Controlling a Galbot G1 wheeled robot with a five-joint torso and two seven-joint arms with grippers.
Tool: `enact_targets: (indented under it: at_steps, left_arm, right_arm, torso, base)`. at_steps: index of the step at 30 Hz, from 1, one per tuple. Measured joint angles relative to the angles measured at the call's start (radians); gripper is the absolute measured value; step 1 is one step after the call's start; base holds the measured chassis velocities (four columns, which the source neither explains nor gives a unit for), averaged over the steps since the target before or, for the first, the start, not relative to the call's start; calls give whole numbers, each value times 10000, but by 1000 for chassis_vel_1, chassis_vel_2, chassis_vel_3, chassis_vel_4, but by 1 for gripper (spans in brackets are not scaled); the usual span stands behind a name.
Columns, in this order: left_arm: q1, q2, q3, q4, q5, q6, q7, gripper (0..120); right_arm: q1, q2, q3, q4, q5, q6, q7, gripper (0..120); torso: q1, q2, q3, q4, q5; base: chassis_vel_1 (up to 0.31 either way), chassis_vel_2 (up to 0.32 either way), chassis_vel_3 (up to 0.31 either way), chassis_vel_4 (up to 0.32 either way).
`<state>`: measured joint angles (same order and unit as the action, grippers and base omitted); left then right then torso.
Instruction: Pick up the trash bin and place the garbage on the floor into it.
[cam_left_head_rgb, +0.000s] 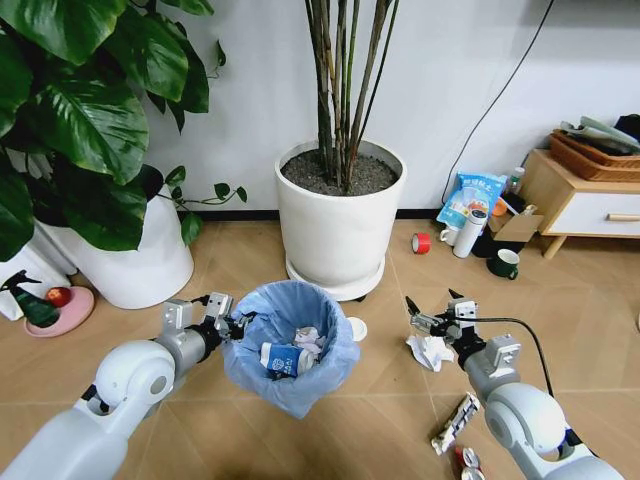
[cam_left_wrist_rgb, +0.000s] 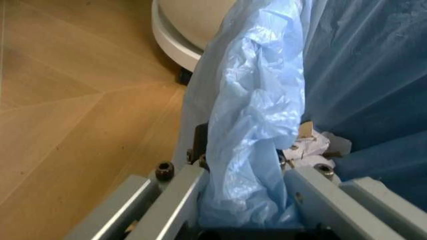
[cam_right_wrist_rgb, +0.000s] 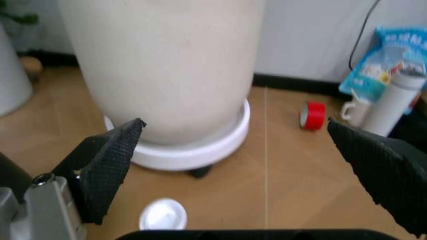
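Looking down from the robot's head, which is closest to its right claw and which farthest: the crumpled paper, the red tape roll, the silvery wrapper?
From the right gripper:
1. Crumpled paper, on the floor just below it.
2. Silvery wrapper, nearer the robot, beside its right arm.
3. Red tape roll, farther off toward the wall.

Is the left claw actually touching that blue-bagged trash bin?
Touching. In the left wrist view, the left claw is shut on the trash bin, its bagged rim pinched between the fingers.
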<state>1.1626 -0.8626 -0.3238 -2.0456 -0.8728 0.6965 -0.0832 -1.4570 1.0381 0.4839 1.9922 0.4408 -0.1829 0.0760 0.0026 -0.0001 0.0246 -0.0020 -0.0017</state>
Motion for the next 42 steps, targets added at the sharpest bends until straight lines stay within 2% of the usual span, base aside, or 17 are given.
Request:
enact_targets:
  at_steps: [3, 5, 9, 13, 14, 18, 22, 31, 37, 42]
  left_arm:
    - [8, -31, -29, -32, 14, -1, 0, 1]
    - [27, -52, -92, -57, 39, -8, 7, 1]
    - [47, -90, -105, -58, 61, -19, 24, 1]
    - [128, -90, -36, -130, 95, -33, 40, 1]
    - [128, -90, -36, -130, 95, -33, 40, 1]
    - [91, 25, 107, -142, 98, -34, 84, 1]
    - [18, 101, 169, -142, 59, -35, 153, 1]
    - [-42, 145, 242, -37, 49, -40, 216, 1]
    - [-146, 192, 287, 35, 29, -44, 241, 1]
    - [-151, 251, 290, 18, 3, -46, 242, 1]
  right_arm:
    - [-433, -197, 322, -244, 9, 132, -312, 100]
    - [-1136, -425, 849, -780, -17, 612, -1100, 100]
    - [-1273, -292, 1166, -1569, -97, 1064, -1402, 100]
    - [-592, -125, 1046, -3070, 248, 931, -1602, 100]
    - [-592, -125, 1046, -3070, 248, 931, -1602, 100]
    - [485, -157, 654, -4749, 366, 582, -1895, 100]
    - [1024, -141, 367, -5475, 423, 410, -2000, 100]
    - [1968, -12, -395, -6614, 434, 422, -2446, 100]
    - [2617, 466, -703, -7566, 221, 542, -2520, 100]
    - [3116, 842, -817, -8326, 48, 688, -2560, 93]
  torso:
    - [0, 0, 0, -2, -2]
    - [-1, 0, -1, -13, -2]
    - [-3, 1, -3, -13, -2]
    - [-4, 0, -2, -4, -2]
    - [-4, 0, -2, -4, -2]
    - [-2, 0, 0, -1, 0]
    - [-3, 0, -1, -8, 0]
    - [-2, 0, -1, -4, -2]
    - [-2, 0, -1, -7, -3]
    - [-2, 0, -1, -5, -3]
  base:
    - [-46, 65, 40, -44]
    - [0, 0, 0, 0]
    - [5, -38, -33, 8]
    - [5, -13, -8, 6]
    - [0, 0, 0, 0]
    - [0, 0, 0, 0]
    - [0, 0, 0, 0]
    - [0, 0, 0, 0]
    - [0, 0, 0, 0]
    - [0, 0, 0, 0]
